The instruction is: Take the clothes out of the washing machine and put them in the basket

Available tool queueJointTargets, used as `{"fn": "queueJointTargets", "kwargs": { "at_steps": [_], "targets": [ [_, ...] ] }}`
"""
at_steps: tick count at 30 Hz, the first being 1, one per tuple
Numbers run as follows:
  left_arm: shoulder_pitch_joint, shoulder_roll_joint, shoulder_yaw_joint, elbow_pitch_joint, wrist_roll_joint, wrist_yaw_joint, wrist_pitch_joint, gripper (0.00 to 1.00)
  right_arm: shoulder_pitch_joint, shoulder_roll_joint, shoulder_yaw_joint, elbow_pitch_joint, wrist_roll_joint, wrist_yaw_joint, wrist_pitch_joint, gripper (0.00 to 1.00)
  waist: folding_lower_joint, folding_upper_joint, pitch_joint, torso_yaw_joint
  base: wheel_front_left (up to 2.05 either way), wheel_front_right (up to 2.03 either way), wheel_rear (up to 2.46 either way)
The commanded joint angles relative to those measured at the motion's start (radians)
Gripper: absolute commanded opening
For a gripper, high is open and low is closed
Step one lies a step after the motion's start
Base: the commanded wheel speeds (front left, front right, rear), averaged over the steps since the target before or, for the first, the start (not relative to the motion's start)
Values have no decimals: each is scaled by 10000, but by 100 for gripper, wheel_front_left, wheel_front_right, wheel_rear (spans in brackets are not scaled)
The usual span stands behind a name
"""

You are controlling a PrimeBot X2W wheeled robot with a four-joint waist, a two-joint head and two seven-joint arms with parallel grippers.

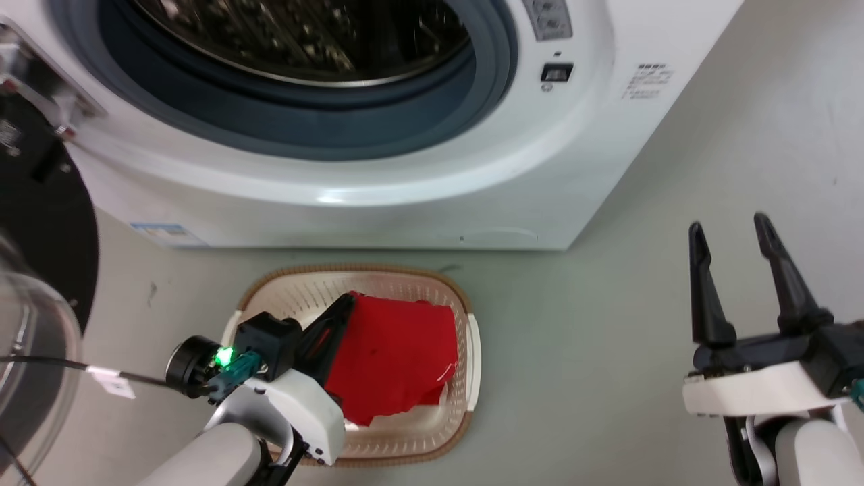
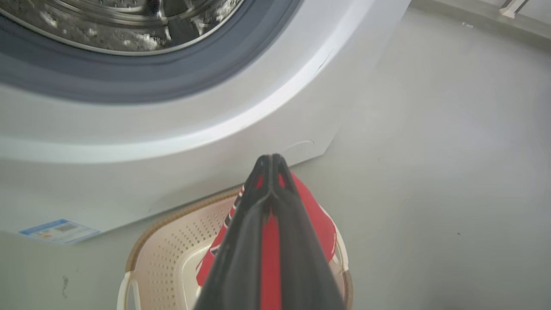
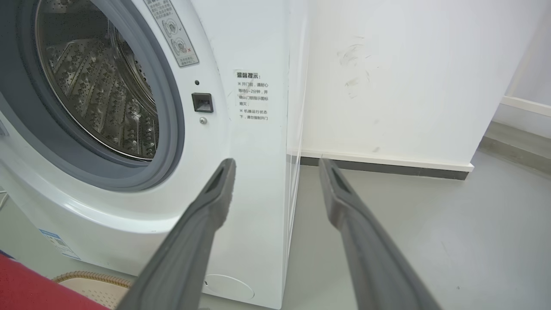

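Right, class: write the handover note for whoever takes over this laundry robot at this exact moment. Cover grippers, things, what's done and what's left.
Left gripper: shut on the red jersey, low over the basket.
Right gripper: open, empty, off to the right above the floor.
Washing machine: door open; no clothes in the part of the drum that shows.
Done: jersey is out and hangs over the basket.
Left: open the left gripper and lift it clear.
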Motion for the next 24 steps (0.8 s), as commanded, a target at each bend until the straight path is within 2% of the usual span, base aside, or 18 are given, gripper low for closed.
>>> {"fn": "queueJointTargets", "kwargs": {
  "at_steps": [1,9,17,24],
  "targets": [
    [-199,-111,-9,272,-46,-114,-49,0,-208,5,-3,-44,-32,-7,-20,100,0,0,559,-86,0,0,0],
    [-1597,-1453,-322,4523,-117,-1314,-410,0,-1202,8,15,-353,-72,-7,-22,100,0,0,2433,-513,0,0,0],
    [-3446,-2784,-505,8756,-267,-2409,-107,0,-2012,11,-48,-658,151,-7,-21,100,0,0,4092,-1020,0,0,0],
    [-4616,-3213,-660,11189,-232,-2783,333,0,-2475,10,7,-930,411,-7,-21,100,0,0,5037,-1464,0,0,0]
  ]
}}
